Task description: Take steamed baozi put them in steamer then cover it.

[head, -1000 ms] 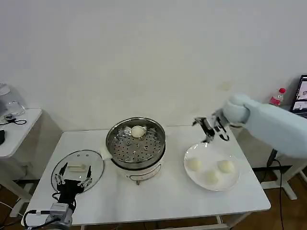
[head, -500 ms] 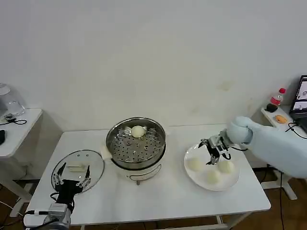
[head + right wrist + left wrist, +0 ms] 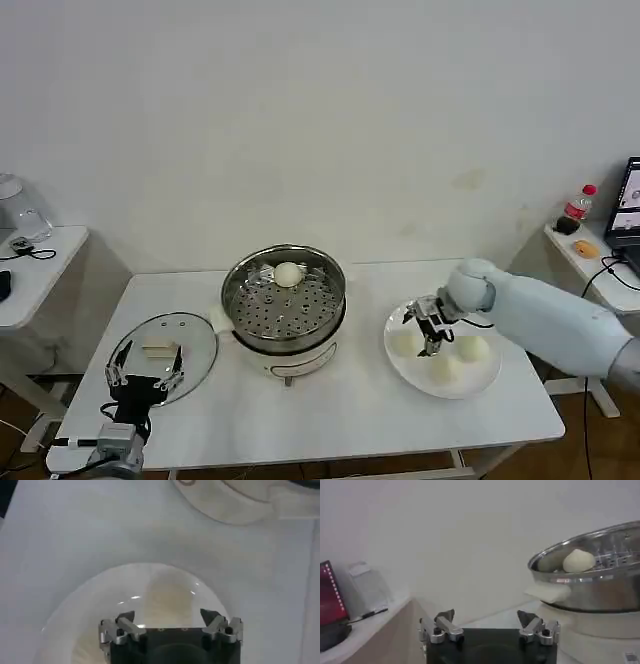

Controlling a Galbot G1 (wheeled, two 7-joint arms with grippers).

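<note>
The steel steamer (image 3: 285, 308) stands mid-table on its white pot base, with one baozi (image 3: 287, 274) at its far side. Three more baozi lie on a white plate (image 3: 458, 388) to the right: one on the left (image 3: 405, 343), one in front (image 3: 443, 367), one on the right (image 3: 472, 348). My right gripper (image 3: 426, 334) hangs low over the plate, open, just right of the left baozi. In the right wrist view its jaws (image 3: 170, 619) stand apart above a pale baozi (image 3: 169, 596). The glass cover (image 3: 168, 342) lies flat at the front left. My left gripper (image 3: 143, 380) waits open at its near edge.
A side table (image 3: 30, 275) with a cable stands at the far left. Another table at the far right carries a bottle (image 3: 574, 208). In the left wrist view the steamer (image 3: 600, 580) and its baozi (image 3: 578, 560) rise ahead of the open jaws (image 3: 490, 622).
My right arm came down and leftward from above the table's back right to just over the plate. The left gripper barely shifted.
</note>
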